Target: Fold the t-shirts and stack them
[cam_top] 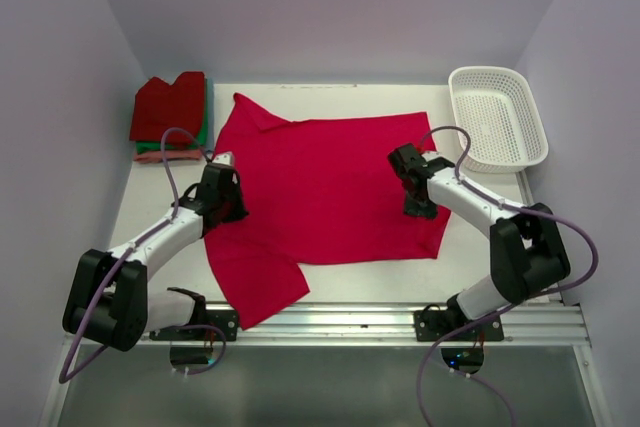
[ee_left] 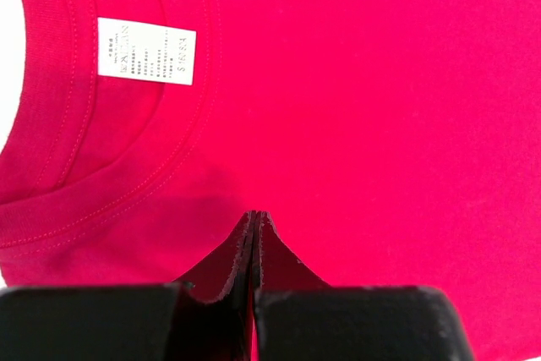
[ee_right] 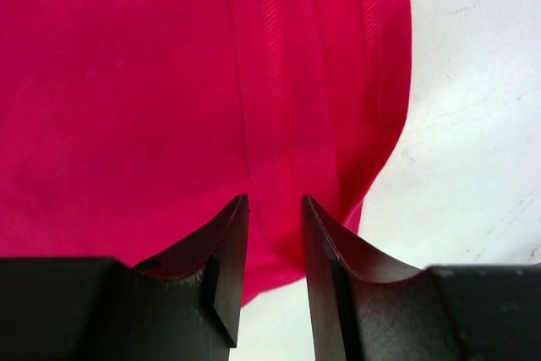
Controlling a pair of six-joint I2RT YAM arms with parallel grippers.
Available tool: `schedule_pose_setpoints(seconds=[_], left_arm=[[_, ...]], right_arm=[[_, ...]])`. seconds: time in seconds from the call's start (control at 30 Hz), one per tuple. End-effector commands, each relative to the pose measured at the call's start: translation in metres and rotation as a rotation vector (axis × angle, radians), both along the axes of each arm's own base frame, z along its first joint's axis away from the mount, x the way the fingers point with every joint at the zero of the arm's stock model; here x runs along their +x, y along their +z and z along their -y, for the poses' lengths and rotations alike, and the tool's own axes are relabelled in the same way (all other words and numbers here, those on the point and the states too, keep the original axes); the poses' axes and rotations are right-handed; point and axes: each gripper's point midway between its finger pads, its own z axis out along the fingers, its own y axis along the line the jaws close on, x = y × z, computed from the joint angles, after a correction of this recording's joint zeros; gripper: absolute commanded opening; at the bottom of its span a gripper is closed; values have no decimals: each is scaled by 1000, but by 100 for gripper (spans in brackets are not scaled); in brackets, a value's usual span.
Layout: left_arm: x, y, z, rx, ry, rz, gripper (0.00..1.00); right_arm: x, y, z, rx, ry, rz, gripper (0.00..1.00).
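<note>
A bright crimson-pink t-shirt [cam_top: 320,187] lies spread flat mid-table, collar to the left, hem to the right. My left gripper [cam_top: 228,197] hovers over the collar end. In the left wrist view its fingers [ee_left: 256,216] are pressed together just above the cloth [ee_left: 380,82], beside the neckband and white label [ee_left: 145,51]; nothing shows between them. My right gripper [cam_top: 415,195] is at the hem end. In the right wrist view its jaws [ee_right: 275,200] stand apart, straddling a ridge of the stitched hem [ee_right: 279,107]. A stack of folded t-shirts [cam_top: 170,112], dark red over green and salmon, sits at the back left.
A white lattice basket [cam_top: 497,117] stands at the back right corner. Bare white table [ee_right: 473,124] shows just past the hem on the right. One sleeve [cam_top: 262,292] reaches toward the metal rail at the near edge. Walls close in on both sides.
</note>
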Motion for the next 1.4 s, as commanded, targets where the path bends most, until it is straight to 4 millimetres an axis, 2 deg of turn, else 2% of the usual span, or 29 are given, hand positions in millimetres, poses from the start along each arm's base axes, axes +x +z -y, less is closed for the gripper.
schedule_pose_setpoints(seconds=[0.0, 0.07, 0.17, 0.27, 0.43, 0.53, 0.6, 0.7, 0.73, 0.77, 0.87, 0.97, 1.03, 1.07, 1.1, 1.27, 1.33, 1.37], left_arm=[[9, 2, 4, -18, -21, 39, 0], [8, 0, 4, -17, -19, 35, 0], [8, -4, 4, -13, -16, 27, 0], [7, -8, 3, -7, -15, 17, 0], [5, -10, 5, -17, -29, 22, 0], [8, -4, 16, -76, -70, 74, 0], [12, 0, 24, -117, -93, 104, 0], [14, -10, 31, -138, -105, 68, 0], [11, -22, 32, -140, -104, 26, 0], [18, -20, 35, -151, -106, 49, 0], [14, -26, 40, -183, -107, 27, 0], [10, -27, 35, -167, -93, 21, 0], [9, -27, 29, -136, -79, 25, 0], [1, -31, 24, -116, -71, -8, 0], [-2, -33, 19, -94, -59, -16, 0], [-10, -35, 9, -49, -37, -35, 0], [-12, -35, 8, -48, -36, -42, 0], [-14, -36, 8, -46, -37, -47, 0]], right_arm=[[15, -17, 9, 13, -49, 2, 35], [20, -28, 4, 57, -36, -7, 31], [23, -38, -11, 131, -2, -17, 12], [33, -32, -26, 212, 24, 34, 0], [37, 2, -26, 245, 24, 150, 0], [35, 5, -23, 233, 33, 152, 0], [36, 1, -21, 213, 30, 136, 0], [36, -12, -19, 191, 22, 99, 0], [37, -16, -19, 189, 18, 90, 0], [37, -23, -20, 182, 17, 72, 0], [35, -32, -16, 158, 4, 52, 0], [33, -37, -7, 114, -25, 30, 0], [25, -38, 7, 43, -55, -11, 0], [27, -33, 10, 25, -75, -4, 0], [22, -30, 20, -33, -90, -20, 0], [18, -21, 44, -163, -117, -65, 4], [13, -25, 52, -205, -116, -110, 7], [10, -35, 55, -221, -115, -151, 8]])
